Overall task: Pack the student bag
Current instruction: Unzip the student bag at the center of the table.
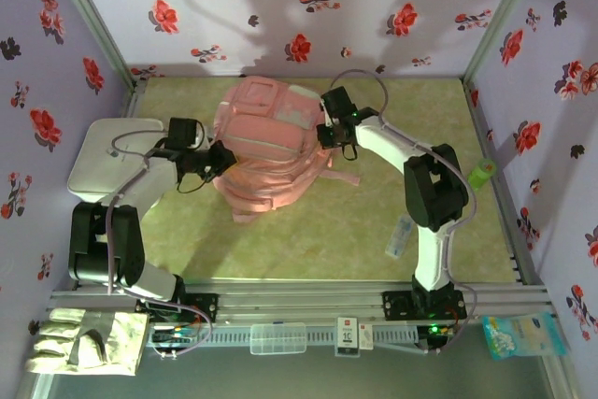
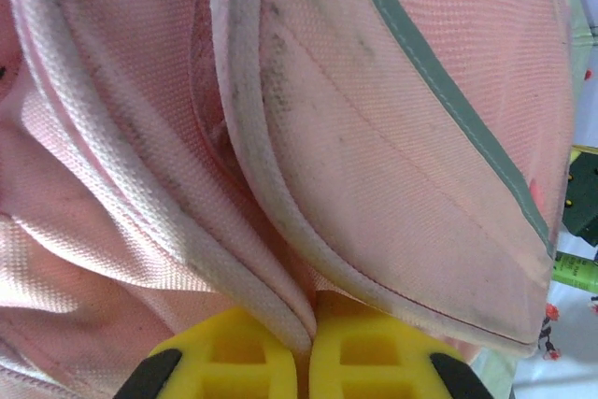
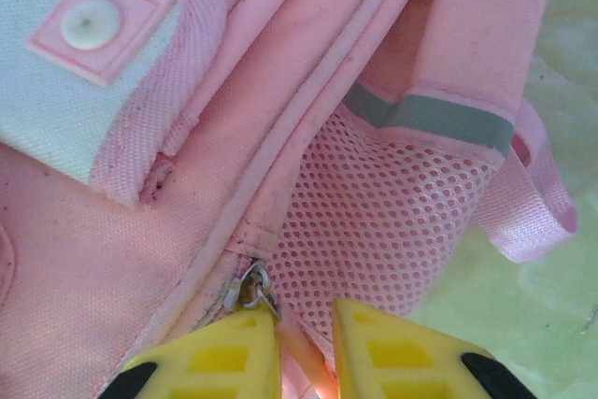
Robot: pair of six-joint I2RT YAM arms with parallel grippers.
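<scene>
Pink woven student bag (image 1: 271,151); corded piping (image 2: 250,151); honeycomb mesh pocket (image 3: 374,231); grey band (image 3: 439,117).

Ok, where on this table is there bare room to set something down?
Bare mat in front of the student bag, between the arms; also the back right corner. Crowded: left gripper and right gripper at the bag's sides, white box at left, green container and white tube at right.

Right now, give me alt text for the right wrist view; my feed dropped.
The right gripper sits at the student bag's zip, yellow fingers slightly apart with a pink tab between them and the metal zip slider beside one finger. Above are a pink mesh side pocket and a pale flap's snap button.
</scene>
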